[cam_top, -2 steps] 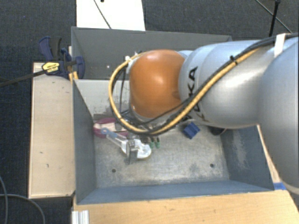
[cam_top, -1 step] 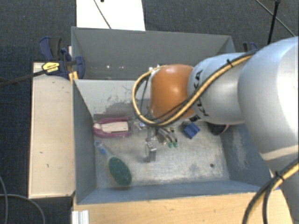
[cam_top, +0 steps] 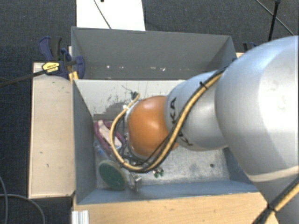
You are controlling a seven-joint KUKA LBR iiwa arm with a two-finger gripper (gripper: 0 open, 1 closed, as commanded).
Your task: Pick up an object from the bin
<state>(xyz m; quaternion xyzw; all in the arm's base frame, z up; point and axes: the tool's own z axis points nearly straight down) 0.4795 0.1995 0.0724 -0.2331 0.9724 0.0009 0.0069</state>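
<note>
Dark green disc [cam_top: 111, 175], pink strip [cam_top: 102, 130]

Dark green disc [cam_top: 111, 175] (round) in bin's [cam_top: 84, 139] lower-left corner.

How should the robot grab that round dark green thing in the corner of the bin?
Probably from straight above, pinching the dark green round thing across opposite edges. It seems to lie fairly flat near the bin's walls, which leave little room for coming in sideways.
</note>
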